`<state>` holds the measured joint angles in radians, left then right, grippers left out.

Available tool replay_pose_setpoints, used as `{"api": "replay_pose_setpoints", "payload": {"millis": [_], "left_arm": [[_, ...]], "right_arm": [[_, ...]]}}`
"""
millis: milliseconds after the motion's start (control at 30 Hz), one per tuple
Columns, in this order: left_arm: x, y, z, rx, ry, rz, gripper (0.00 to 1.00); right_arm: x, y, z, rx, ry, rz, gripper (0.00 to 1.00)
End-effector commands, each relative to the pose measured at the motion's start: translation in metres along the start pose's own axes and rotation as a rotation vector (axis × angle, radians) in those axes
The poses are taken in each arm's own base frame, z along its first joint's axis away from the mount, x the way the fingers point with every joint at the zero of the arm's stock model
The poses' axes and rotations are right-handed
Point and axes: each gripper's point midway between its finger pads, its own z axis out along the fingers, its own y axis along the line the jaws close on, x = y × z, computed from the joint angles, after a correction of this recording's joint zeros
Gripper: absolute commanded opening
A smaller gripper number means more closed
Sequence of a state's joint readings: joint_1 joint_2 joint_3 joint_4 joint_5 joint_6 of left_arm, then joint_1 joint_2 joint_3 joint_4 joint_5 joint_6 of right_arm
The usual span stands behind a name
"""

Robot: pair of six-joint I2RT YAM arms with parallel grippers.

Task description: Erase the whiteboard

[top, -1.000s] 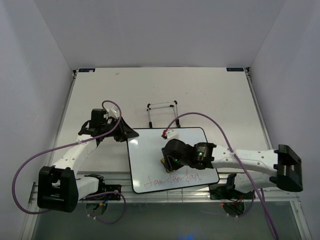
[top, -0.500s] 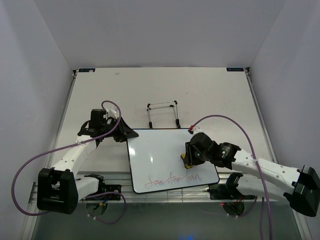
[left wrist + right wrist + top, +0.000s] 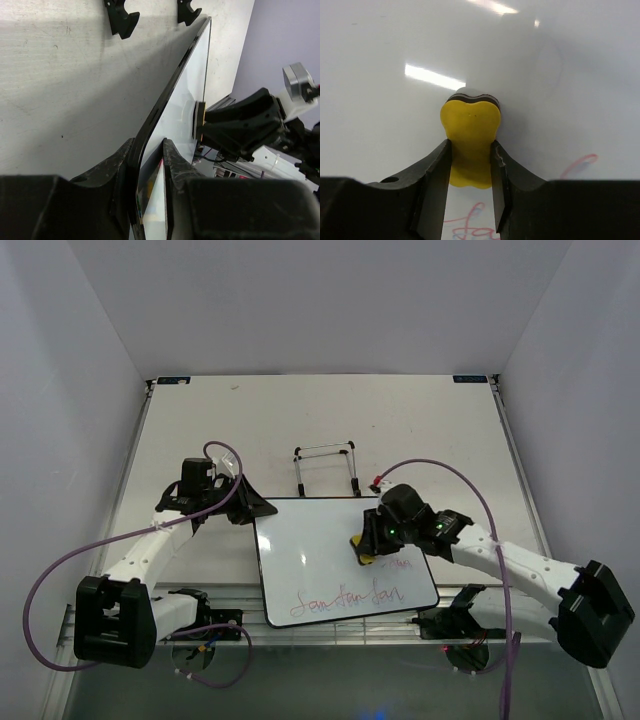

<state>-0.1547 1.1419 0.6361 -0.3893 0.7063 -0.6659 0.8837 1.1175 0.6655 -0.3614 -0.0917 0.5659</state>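
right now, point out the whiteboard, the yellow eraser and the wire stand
whiteboard (image 3: 310,552), top external view, bare white surface left of middle
yellow eraser (image 3: 470,125), right wrist view, middle of its yellow body
wire stand (image 3: 325,447), top external view, its top bar

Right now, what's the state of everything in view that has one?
whiteboard: flat on the table, far part clean, red scribble along the near edge
left end effector: shut on the whiteboard's rim at the far-left corner
right end effector: shut on the eraser
eraser: held, pad against the whiteboard just above the scribble
easel stand: standing behind the whiteboard, nothing on it
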Motion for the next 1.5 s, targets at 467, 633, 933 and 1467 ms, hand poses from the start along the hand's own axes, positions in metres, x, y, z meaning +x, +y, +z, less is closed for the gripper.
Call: {"api": "replay_pose_setpoints", "payload": {"millis": [467, 633, 933, 1467], "left_arm": [[-0.003, 0.018, -0.011, -0.135, -0.080, 0.144, 0.00], [-0.006, 0.024, -0.012, -0.171, -0.098, 0.126, 0.00], [-0.036, 0.042, -0.026, -0.219, -0.204, 0.053, 0.00], [-0.054, 0.058, -0.031, -0.197, -0.250, -0.011, 0.00]], "right_arm": [[0.081, -0.122, -0.038, 0.425, 0.226, 0.315, 0.28], [0.085, -0.124, -0.037, 0.419, 0.262, 0.347, 0.28], [0.075, -0.124, -0.032, 0.388, 0.291, 0.333, 0.28], [0.034, -0.069, -0.007, 0.041, 0.161, 0.203, 0.25]]}}
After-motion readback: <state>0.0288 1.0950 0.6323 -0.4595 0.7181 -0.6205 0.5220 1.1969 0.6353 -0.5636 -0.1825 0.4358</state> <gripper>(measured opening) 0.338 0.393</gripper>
